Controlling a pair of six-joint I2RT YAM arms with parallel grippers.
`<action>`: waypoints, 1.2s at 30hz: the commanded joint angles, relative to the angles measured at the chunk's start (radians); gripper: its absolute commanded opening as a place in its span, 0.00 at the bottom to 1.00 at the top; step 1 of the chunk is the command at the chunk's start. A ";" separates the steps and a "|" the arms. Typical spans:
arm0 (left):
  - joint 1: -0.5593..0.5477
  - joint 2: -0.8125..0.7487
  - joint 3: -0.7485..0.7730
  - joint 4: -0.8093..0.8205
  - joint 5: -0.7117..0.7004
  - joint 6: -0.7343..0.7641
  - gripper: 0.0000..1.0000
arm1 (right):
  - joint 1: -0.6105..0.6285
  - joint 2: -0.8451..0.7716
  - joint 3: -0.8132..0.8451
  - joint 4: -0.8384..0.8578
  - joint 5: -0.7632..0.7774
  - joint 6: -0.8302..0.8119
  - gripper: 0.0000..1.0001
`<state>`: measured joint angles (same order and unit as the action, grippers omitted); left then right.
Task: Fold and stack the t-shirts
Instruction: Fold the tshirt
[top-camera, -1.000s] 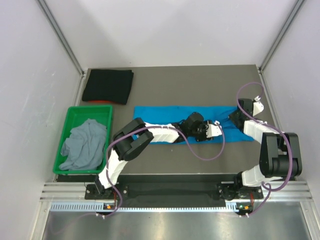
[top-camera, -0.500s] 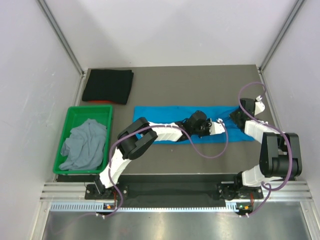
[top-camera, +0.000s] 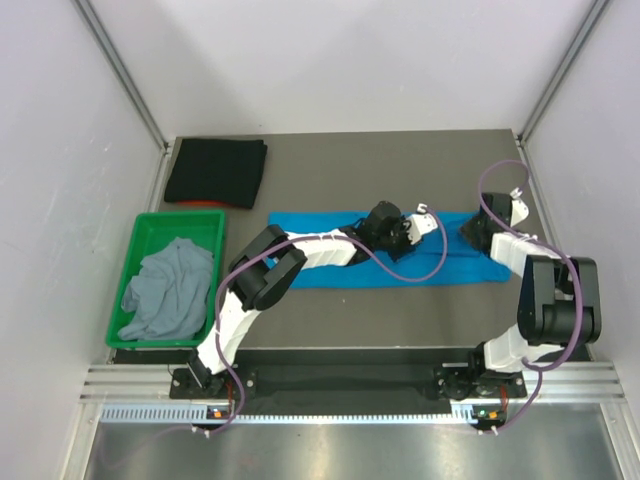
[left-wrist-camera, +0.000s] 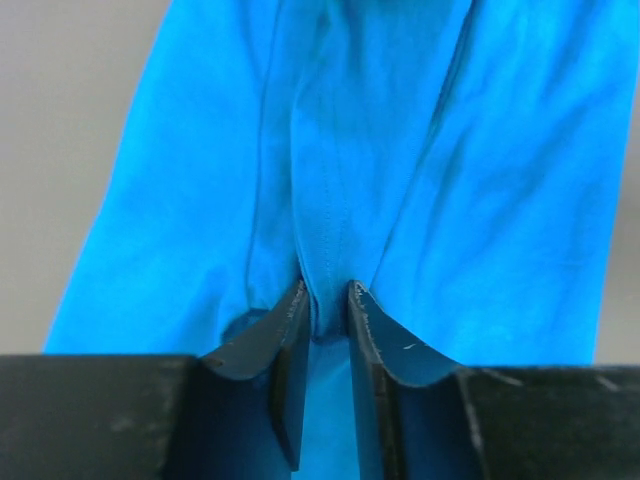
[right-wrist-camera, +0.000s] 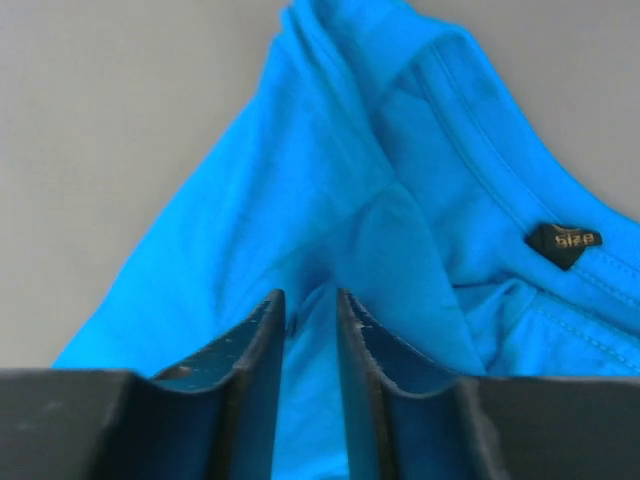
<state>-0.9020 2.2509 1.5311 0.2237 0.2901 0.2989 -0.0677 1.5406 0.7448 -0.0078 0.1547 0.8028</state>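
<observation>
Light, limp and likely to sag, the bright blue soft cloth t-shirt lies spread across the grey table, best taken by pinched-up edge folds, as the left gripper has a raised ridge of it between its fingers, while the right gripper's fingers are apart over the cloth.

The only writing that can be read is the word "size", in small gold lower-case letters on a little black tag sewn to the blue t-shirt. The tag lies just inside the shirt's neckline seam, turned a little so that it sits corner-up like a diamond, and it shows in the right wrist view alone. Anything else printed beside that word is too small to tell.
</observation>
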 joint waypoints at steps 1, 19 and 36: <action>-0.009 -0.051 0.020 -0.017 0.026 -0.109 0.28 | -0.011 -0.052 0.102 -0.092 0.008 -0.051 0.33; 0.098 -0.229 -0.023 -0.252 0.016 -0.601 0.43 | -0.015 0.006 0.052 -0.180 -0.034 -0.059 0.15; 0.403 -0.405 -0.178 -0.538 -0.043 -0.606 0.43 | -0.131 0.021 0.284 -0.301 -0.182 -0.289 0.33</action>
<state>-0.4931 1.9480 1.3739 -0.2577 0.2676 -0.3359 -0.1524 1.5478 0.9375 -0.3004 0.0681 0.6178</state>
